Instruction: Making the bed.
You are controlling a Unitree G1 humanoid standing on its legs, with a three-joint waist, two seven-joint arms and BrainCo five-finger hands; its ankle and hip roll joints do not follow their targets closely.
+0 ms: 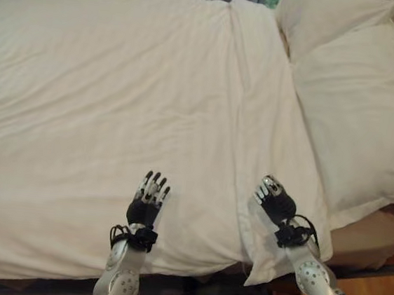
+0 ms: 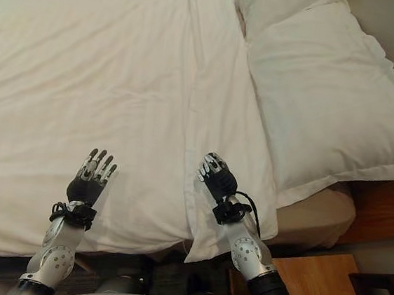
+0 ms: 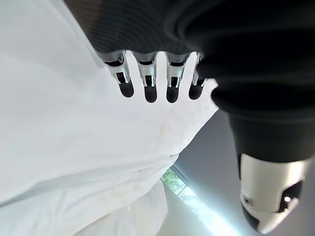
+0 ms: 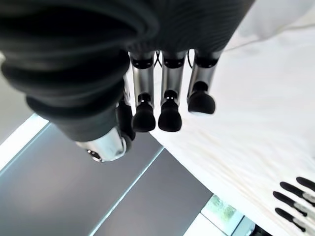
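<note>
**Both hands empty above the near edge of the duvet**

Left hand (image 1: pixel 148 199) first: fingers straight and relaxed, palm turned inward, poised over the flat white duvet (image 1: pixel 102 109) close to its near edge, grasping nothing. Its own wrist camera agrees, with the fingertips (image 3: pixel 150 91) extended in a row and white cloth beyond them. Across to the right hand (image 2: pixel 216 179): fingers curled nearly shut, holding nothing, placed over the folded-back band (image 2: pixel 219 107) of the duvet that runs across the bed just short of the pillows. Whether either hand actually touches the cloth, I cannot tell.

Moving outward, the duvet lies broad and mostly smooth over the mattress, with soft creases spreading from the fold. The near corner of the band (image 1: pixel 269 268) droops over the bed's side below the right wrist. Two white pillows (image 1: pixel 356 108) sit at the head end, one overlapping the other, and a wooden nightstand (image 2: pixel 309 286) stands beside the bed.

My read: this looks like the smoothing and straightening stage. The next move probably calls for flat palms sweeping the creases outward, or a pinch on that hanging corner to square the fold
</note>
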